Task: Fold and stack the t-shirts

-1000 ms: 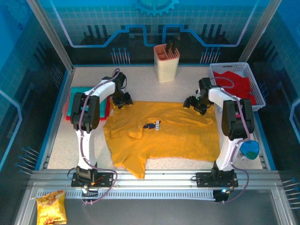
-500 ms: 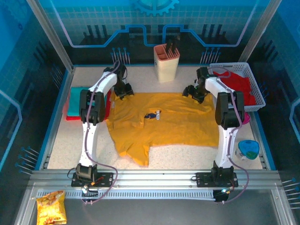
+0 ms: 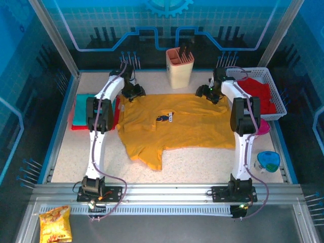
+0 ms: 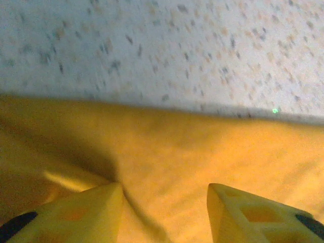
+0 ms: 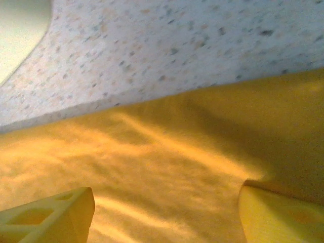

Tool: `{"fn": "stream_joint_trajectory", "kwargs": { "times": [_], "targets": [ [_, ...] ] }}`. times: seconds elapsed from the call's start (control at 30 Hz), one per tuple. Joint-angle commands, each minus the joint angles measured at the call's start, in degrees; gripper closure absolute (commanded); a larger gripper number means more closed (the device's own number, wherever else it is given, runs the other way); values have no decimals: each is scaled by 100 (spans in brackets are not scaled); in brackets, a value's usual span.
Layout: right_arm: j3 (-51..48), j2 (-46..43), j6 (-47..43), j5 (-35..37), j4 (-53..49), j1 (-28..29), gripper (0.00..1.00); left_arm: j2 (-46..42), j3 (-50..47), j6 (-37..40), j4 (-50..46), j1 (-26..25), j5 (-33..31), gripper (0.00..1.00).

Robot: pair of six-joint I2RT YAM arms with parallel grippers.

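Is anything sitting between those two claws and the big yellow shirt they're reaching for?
Nothing visible does. The left gripper and the right gripper both hang right over the far edge of the yellow shirt, jaws apart, with bare cloth directly beneath them.

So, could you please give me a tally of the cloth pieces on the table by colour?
Mustard-yellow t-shirt: 1
Teal t-shirt: 1
Red cloth: 2, a red edge under the teal one and a red heap in the white basket
Total: 4
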Motion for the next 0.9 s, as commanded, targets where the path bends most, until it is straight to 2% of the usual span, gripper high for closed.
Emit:
{"fn": "stream_joint_trajectory", "kwargs": {
  "times": [0.0,0.17,0.33,0.6,0.7,0.87],
  "targets": [
    [-299,-817,-214,-531,333,1,23,-1223,-493,-27,357,14,549,47],
    [-1135,-1914,-236,-455,457,207,16,-2485,-1491,-102,342,-87,795,44],
    [-2261,-2960,-158,-274,494,330,10,-4145,-3695,-418,760,-203,680,44],
    [-3799,-4289,-368,262,217,598,9,-6272,-6883,-851,952,-337,396,45],
    [-4200,-4544,-316,260,207,646,9,-6895,-7642,-1117,848,-560,404,47],
    [-4391,-4631,-181,221,174,716,9,-7575,-8467,-1718,955,-1286,176,48]
  ]
}}
